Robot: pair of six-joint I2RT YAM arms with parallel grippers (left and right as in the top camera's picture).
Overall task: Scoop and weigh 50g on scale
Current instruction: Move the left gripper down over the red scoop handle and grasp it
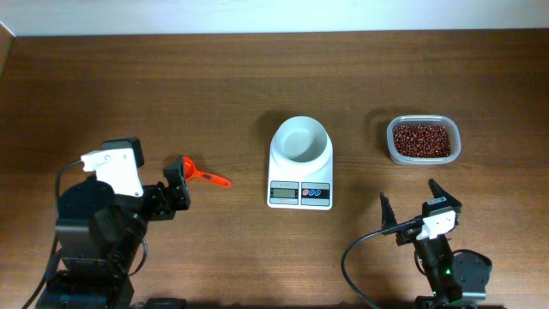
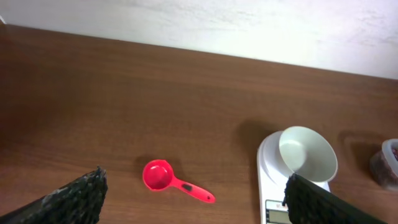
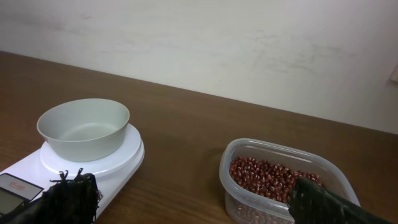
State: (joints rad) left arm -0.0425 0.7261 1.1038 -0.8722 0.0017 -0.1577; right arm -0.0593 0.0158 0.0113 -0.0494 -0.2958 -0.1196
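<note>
1. Reaching for the red scoop [image 1: 206, 176] looks like the step in hand. It lies flat on the bench [image 1: 129, 86], cup end toward the left arm and handle pointing toward the scale [image 1: 300, 176].
2. The left fingers [image 2: 71, 200] are spread wide and hold nothing. From above they sit just beside the cup end; whether a tip brushes it is hard to say from that angle.
3. The scale stands mid-bench, apart from the scoop, with an empty white bowl [image 1: 300, 140] on its platform. The display is too small to read.
4. The right fingers [image 3: 65, 200] are likewise fully apart and empty, hovering short of the clear tub [image 1: 455, 146] of red beans [image 1: 421, 139], which sits to the right of the scale.
5. To do this well, take the handle, not the cup. Straddle the thin handle across its width, come down close to the bench, and close squarely so the cup stays level, mouth up.
6. The handle is slim and lies flat, so a shallow or off-centre close would likely push it sliding rather than pick it up.
7. Nothing is in the bowl yet, so the task is barely begun.
</note>
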